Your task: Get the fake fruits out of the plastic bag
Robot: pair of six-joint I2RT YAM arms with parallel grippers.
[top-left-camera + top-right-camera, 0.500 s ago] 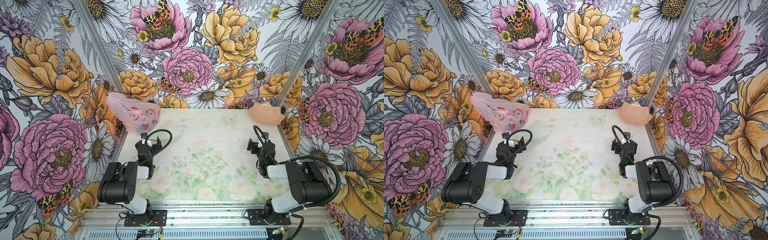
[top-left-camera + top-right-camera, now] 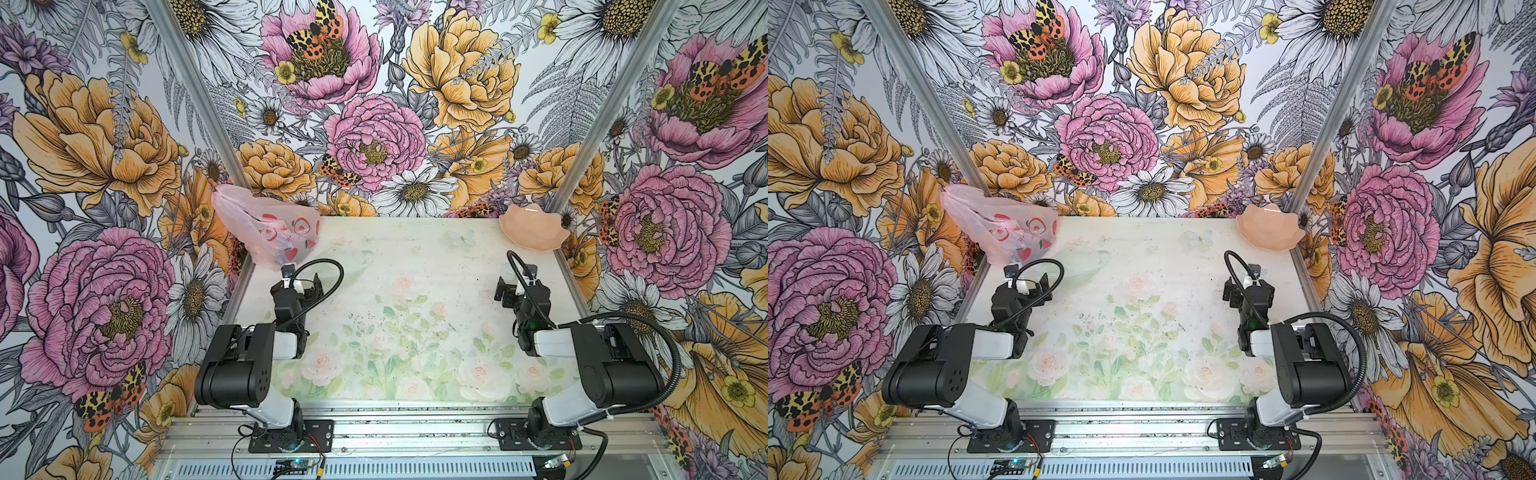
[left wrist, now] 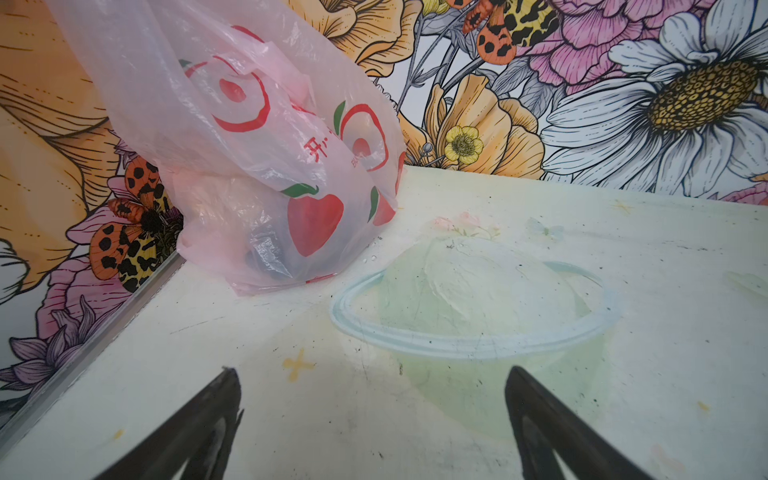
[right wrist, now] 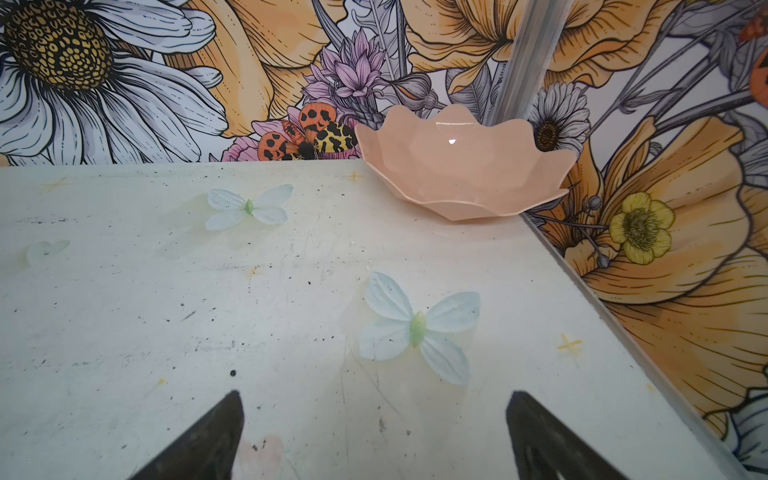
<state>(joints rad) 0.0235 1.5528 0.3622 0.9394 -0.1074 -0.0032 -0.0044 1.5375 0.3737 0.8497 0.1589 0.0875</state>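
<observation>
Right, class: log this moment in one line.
plastic bag: far left corner, untouched | bowl: far right corner, empty | left gripper: open, empty | right gripper: open, empty

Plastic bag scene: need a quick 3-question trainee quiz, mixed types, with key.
1. True or false: the plastic bag sits in the far left corner of the table, seen in both top views.
2. Pick one. The peach bowl in the far right corner holds: A) a banana, B) nothing visible, C) a grape bunch.
3. Fill in: the left gripper and the right gripper both stand ____, holding nothing.

Key: 1 true; 2 B; 3 open.
</observation>
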